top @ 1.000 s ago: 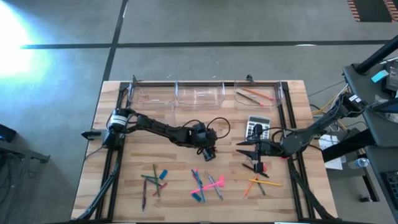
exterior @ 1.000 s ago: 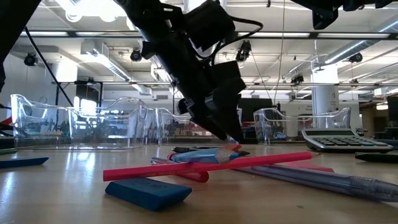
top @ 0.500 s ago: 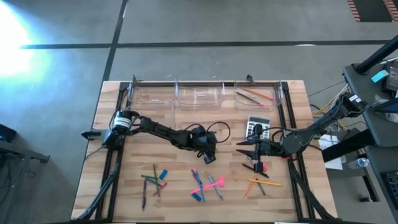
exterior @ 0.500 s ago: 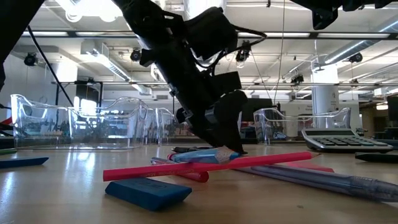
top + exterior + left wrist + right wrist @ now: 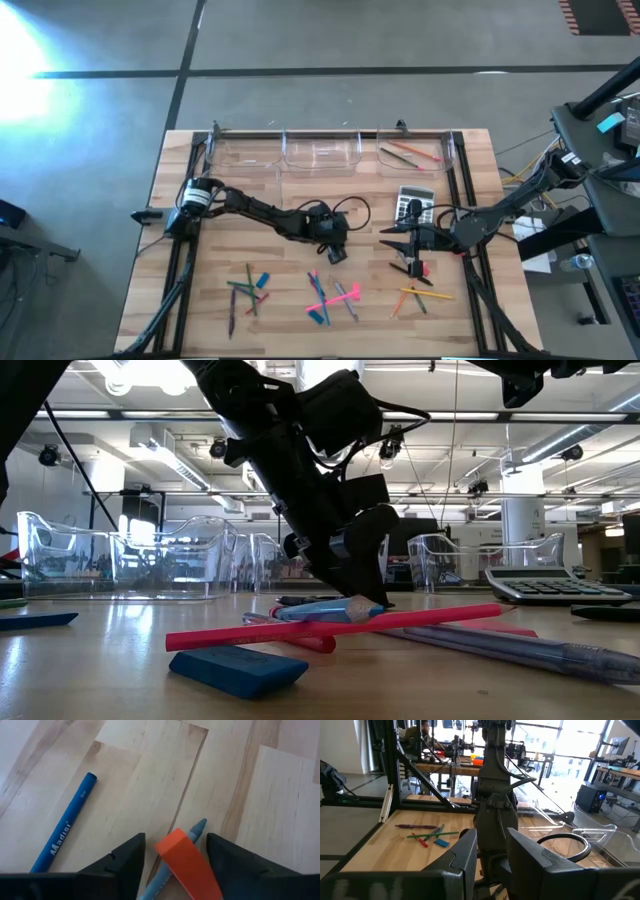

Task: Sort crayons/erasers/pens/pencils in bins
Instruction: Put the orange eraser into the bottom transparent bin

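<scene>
Over the centre of the surface, in the high view, the left hand is lowered at 12 o'clock of a pink and blue pile of sticks. The bins line the 12 o'clock edge, one holding pencils. The right hand waits near the calculator, its fingers gapped; they grip nothing.

At surface level, the left hand meets crossed sticks; a blue eraser lies nearest the camera. Beyond are racks, ceiling lights and clear bins.

From the left wrist, the fingers stand apart around an orange-red block lying on a grey-blue crayon, not yet clamped. Risk: closing may catch both, or push the block off sideways. A blue crayon lies apart.

From the right wrist, the other arm blocks the room.
</scene>
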Tool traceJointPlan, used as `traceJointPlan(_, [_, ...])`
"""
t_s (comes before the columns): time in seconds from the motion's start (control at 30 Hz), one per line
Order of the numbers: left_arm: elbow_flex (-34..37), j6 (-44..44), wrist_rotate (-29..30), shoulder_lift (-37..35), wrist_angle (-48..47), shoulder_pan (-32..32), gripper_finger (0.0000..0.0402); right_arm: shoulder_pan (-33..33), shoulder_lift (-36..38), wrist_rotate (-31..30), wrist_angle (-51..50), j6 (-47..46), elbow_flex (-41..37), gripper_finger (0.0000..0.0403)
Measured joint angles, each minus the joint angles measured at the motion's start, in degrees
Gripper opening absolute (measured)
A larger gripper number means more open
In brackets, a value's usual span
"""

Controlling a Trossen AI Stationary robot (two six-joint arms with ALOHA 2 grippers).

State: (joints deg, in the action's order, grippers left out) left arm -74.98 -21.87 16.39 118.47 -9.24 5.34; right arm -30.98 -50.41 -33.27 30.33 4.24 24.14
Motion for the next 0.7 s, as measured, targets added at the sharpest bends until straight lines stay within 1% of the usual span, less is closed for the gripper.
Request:
traceJointPlan(0.37, [0.1, 0.2, 0.1, -1.3, -0.7, -0.1, 0.0105, 0.0, 0.0, 0.0, 0.0, -0.2, 0.0, 0.0095])
traceJointPlan(0.53, [0.1, 0.3, -1.0, -2.4, -0.4, -0.1, 0.0065, 0.0, 0.0, 0.0, 0.0, -0.2, 0.0, 0.0095])
traceJointPlan(0.6, [0.1, 0.4, -1.0, -2.7, -0.4, -0.1, 0.0056, 0.0, 0.0, 0.0, 0.0, -0.2, 0.0, 0.0095])
traceJointPlan(0.7, [0.1, 1.5, -1.1, -3.0, -0.5, -0.1, 0.0053, 0.0, 0.0, 0.0, 0.0, -0.2, 0.0, 0.0095])
